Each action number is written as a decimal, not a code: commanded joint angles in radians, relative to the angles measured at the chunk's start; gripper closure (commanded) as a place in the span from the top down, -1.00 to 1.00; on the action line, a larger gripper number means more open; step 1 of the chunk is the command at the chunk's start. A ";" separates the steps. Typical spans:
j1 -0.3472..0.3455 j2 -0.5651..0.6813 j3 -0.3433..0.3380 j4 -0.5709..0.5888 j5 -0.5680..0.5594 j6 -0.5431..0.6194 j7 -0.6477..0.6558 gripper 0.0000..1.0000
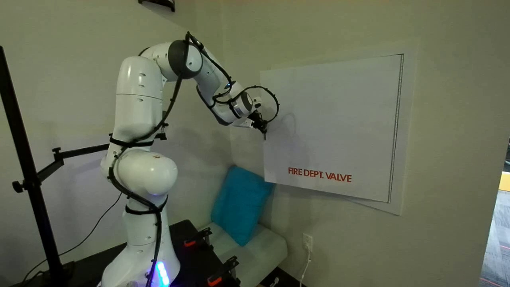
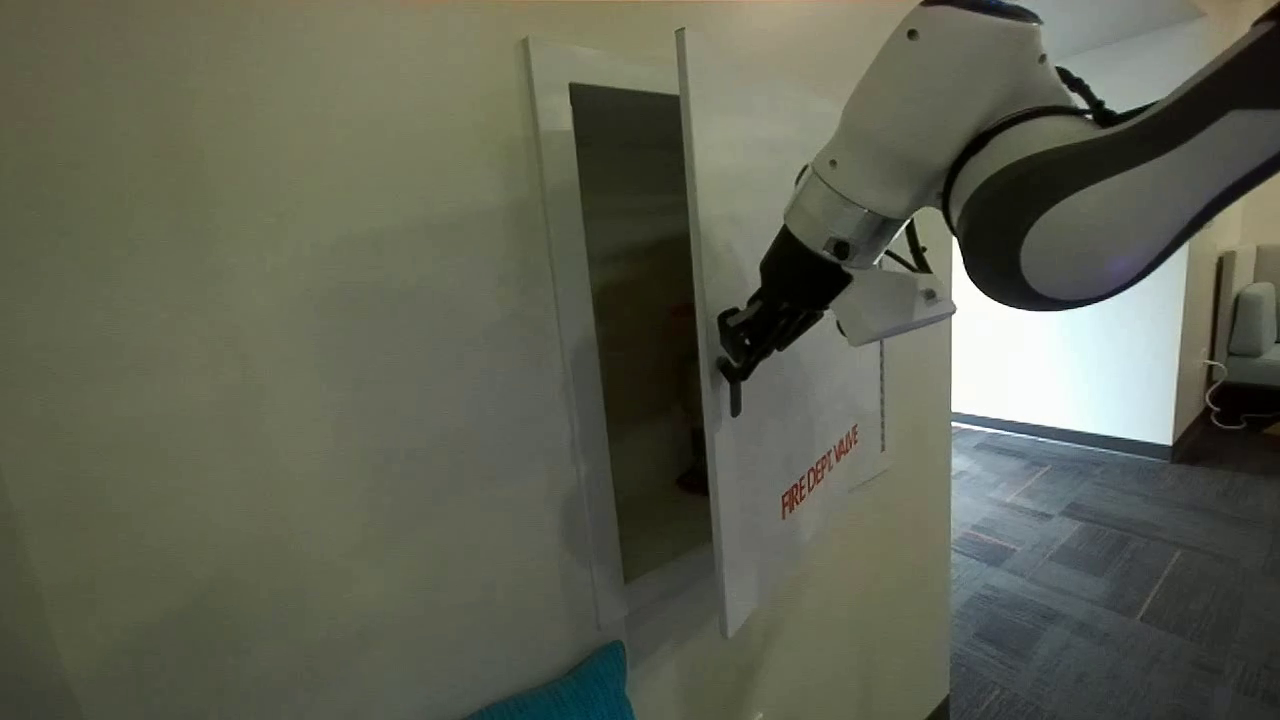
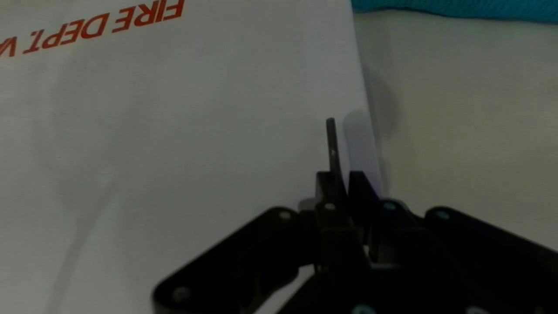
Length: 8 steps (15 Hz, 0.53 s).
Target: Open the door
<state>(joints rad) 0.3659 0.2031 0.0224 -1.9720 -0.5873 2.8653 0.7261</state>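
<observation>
- Door (image 1: 334, 127), white and flat, stands ajar on the wall (image 1: 458, 119), its free edge out from the white frame (image 2: 576, 300).
- Red lettering (image 1: 320, 174) across its lower part reads "FIRE DEPT. VALVE".
- Small dark handle (image 3: 332, 139) sits near the free edge; a hinge (image 1: 396, 127) runs down the opposite side.
- Fingers (image 3: 323, 187) are closed on the handle, whose thin end sticks out past their tips.
- Behind the door, a dark opening (image 2: 640, 300) shows in an exterior view; its contents are too dim to make out.
- Robot arm (image 1: 139, 107) bends over toward the door, with a black cable (image 1: 159, 227) strapped along it.
- Blue cushion (image 1: 241, 203) rests tilted on a pale bench (image 1: 265, 247), lower than the door.
- White outlet (image 1: 307, 241) on the wall below the door has a cord (image 1: 306, 267) plugged in.
- Black table (image 1: 195, 263) carries the arm's base and two clamps (image 1: 224, 270), near the bench.
- Black pole (image 1: 16, 119) stands beside the arm.
- Carpet (image 2: 1060, 570) covers the floor past the wall's end.
</observation>
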 commanded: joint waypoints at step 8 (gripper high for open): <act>-0.058 -0.337 0.006 -0.394 0.335 0.139 -0.370 -0.94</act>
<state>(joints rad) 0.3234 0.0048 0.0400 -2.2551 -0.3354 2.9802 0.4428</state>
